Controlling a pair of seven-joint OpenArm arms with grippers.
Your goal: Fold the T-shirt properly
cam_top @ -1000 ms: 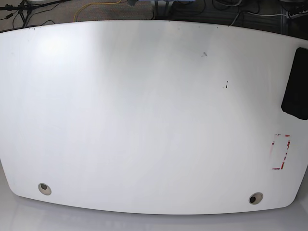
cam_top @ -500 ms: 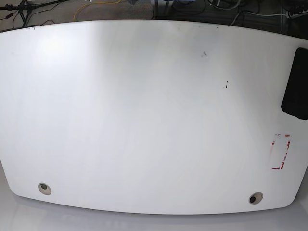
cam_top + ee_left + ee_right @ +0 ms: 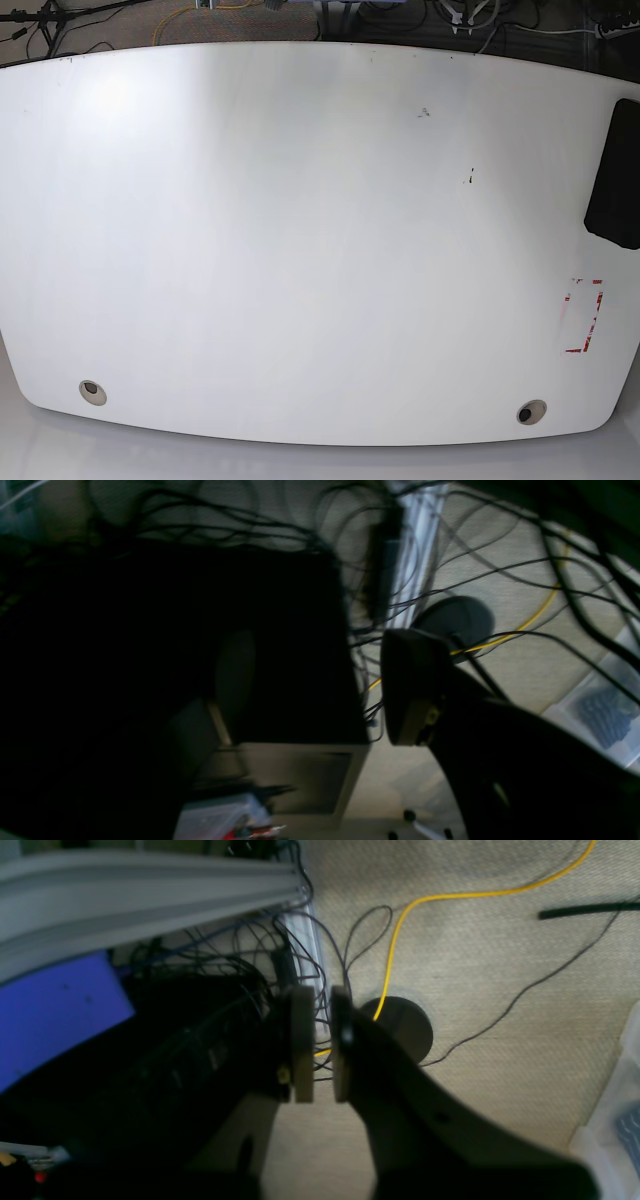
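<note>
A: Nothing has moved on the white curved tabletop; the black soft cloth T-shirt stays folded at its right edge.

B: Left gripper spread wide, right gripper at a narrow gap, both empty above the cabled floor.

white table broadly open, black T-shirt at right edge, red tape marking nearby

Almost nothing changed on the table. Along the far edge, slight shift in the clutter beyond it: cables now showing a little more, small pale object newly visible.
</note>
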